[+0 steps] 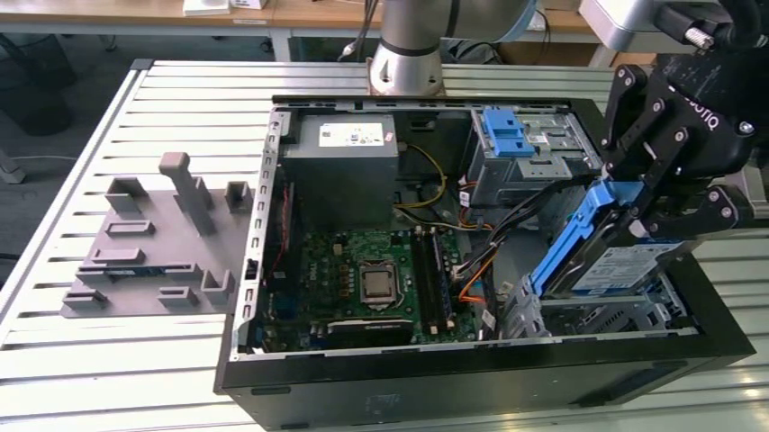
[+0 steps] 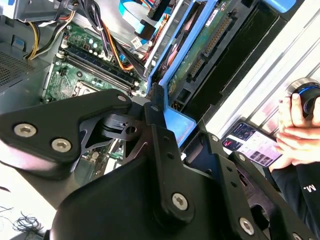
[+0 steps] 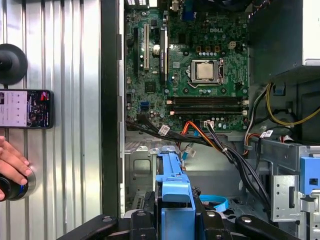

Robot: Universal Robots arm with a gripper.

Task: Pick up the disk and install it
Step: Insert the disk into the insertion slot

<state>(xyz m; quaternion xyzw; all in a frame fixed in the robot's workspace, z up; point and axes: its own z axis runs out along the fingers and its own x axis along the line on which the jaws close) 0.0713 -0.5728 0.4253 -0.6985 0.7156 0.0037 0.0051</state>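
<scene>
Gripper (image 2: 167, 112) linkage is crowding the second wrist view's foreground; its jaws are clamping the blue caddy of the disk (image 2: 200, 47), whose circuit-board underside is facing that camera; in the first wrist view the fingers (image 3: 144, 225) are pressing either flank of the caddy, with the metal drive bay (image 3: 142, 165) lying beyond and the cable bundle (image 3: 240, 162) running just beside it; farther on, the motherboard (image 3: 185, 85) is lying exposed.

Judgement: the disk is needing squaring to the bay's rails and an even descent, its leading edge keeping off those cables.

The exterior view is supplying the tilt; the disk is leaning steeply, lower end at the bay in the computer case (image 1: 481, 364) corner on the exterior view's right, not seated; the first wrist view is supplying the grip's symmetry, plus a person's hand (image 3: 12, 162) resting on the table (image 3: 65, 60) near a phone (image 3: 25, 109).
</scene>
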